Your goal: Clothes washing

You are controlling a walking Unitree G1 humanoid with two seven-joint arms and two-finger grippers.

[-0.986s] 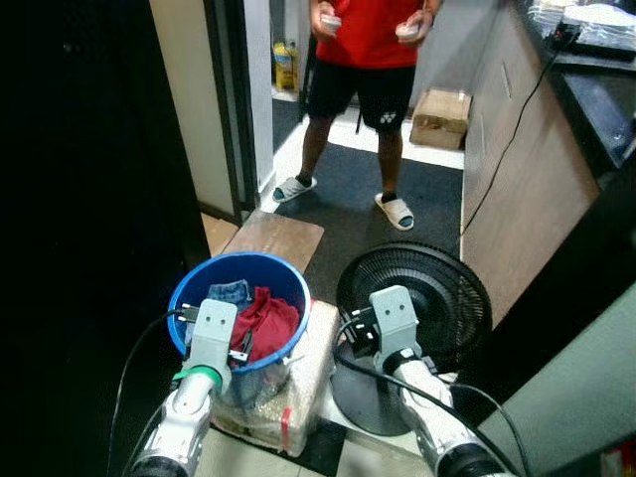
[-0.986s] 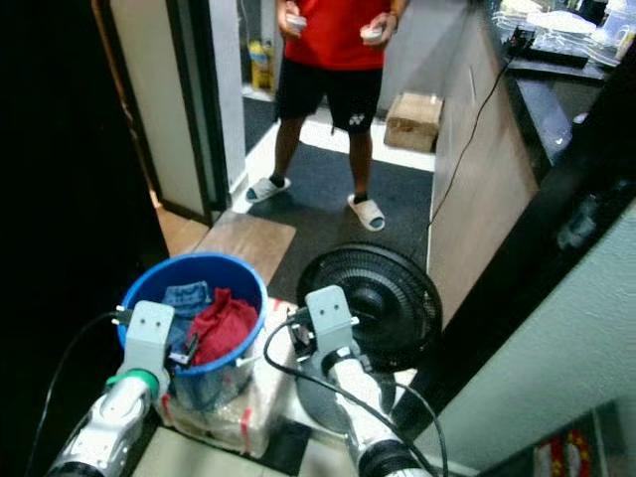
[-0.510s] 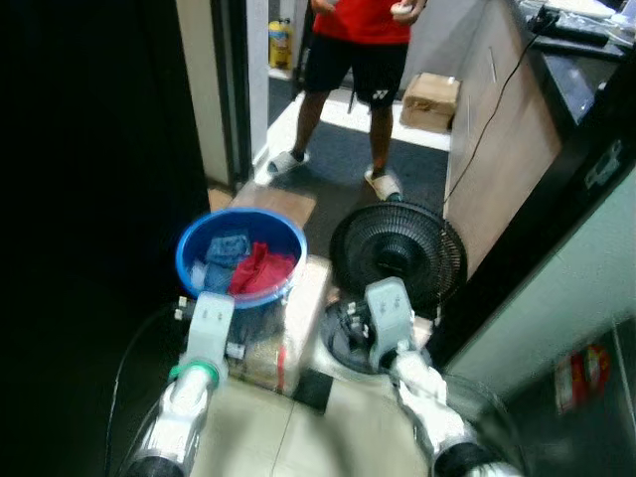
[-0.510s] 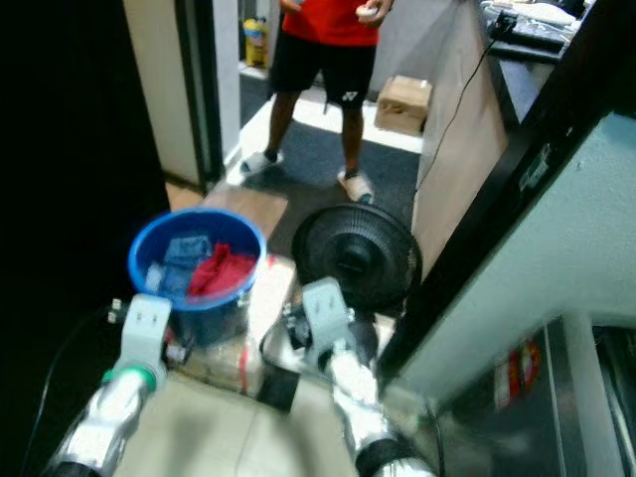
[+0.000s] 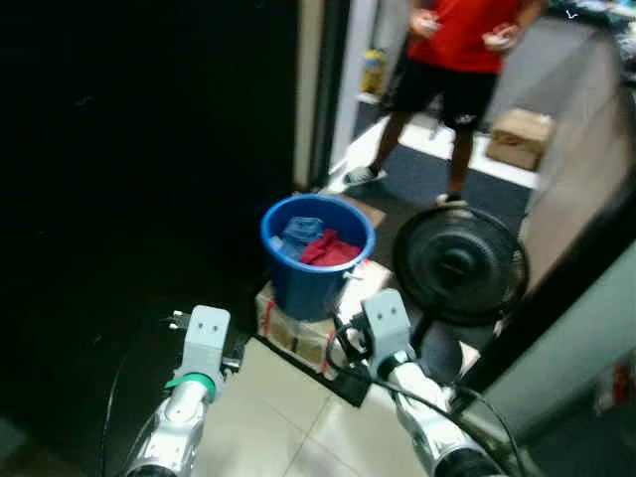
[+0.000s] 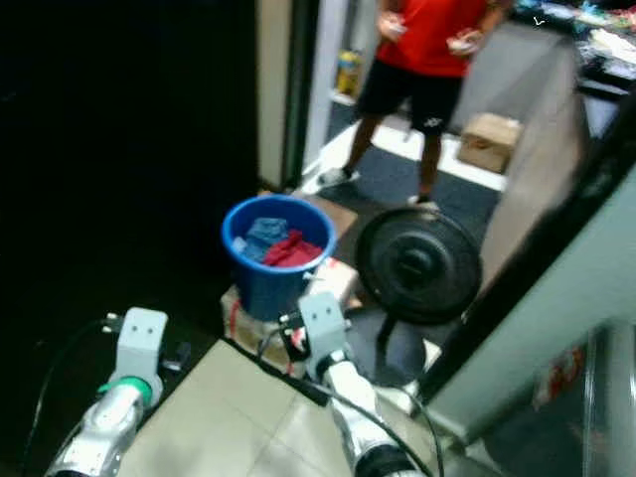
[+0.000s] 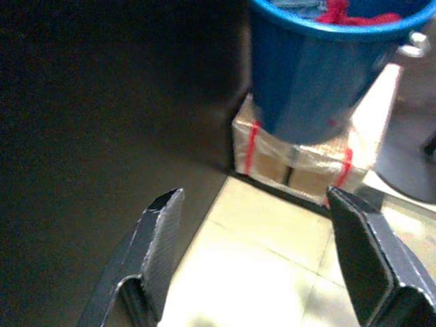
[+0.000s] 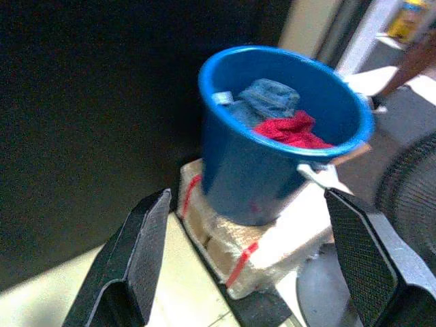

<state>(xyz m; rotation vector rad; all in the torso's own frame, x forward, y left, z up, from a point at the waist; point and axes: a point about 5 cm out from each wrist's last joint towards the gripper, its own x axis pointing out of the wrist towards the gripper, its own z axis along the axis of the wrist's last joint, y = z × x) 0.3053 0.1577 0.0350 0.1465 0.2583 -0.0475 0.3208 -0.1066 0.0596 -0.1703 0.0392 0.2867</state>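
- My left hand (image 7: pixel 248 248) and my right hand (image 8: pixel 248 255) both hang released, fingers spread wide, grasping nothing, short of the blue bucket (image 5: pixel 316 260).
- The bucket stands at 12 o'clock from me, upright on a wrapped box (image 5: pixel 308 328) on the floor, its long axis vertical and its mouth pointing straight up.
- Inside lie a red garment (image 8: pixel 294 129) and a blue denim piece (image 8: pixel 262 99), heaped with no clear direction.
- A black floor fan (image 5: pixel 459 264) stands just beside the bucket at 2 o'clock; a person in a red shirt (image 5: pixel 462 30) waits well beyond, in the doorway.
- Risk, as I judge it: the bucket sits on a soft-looking box, so a push on its rim could tip it; a wide right reach could strike the fan or snag my own cable (image 5: pixel 348 350).
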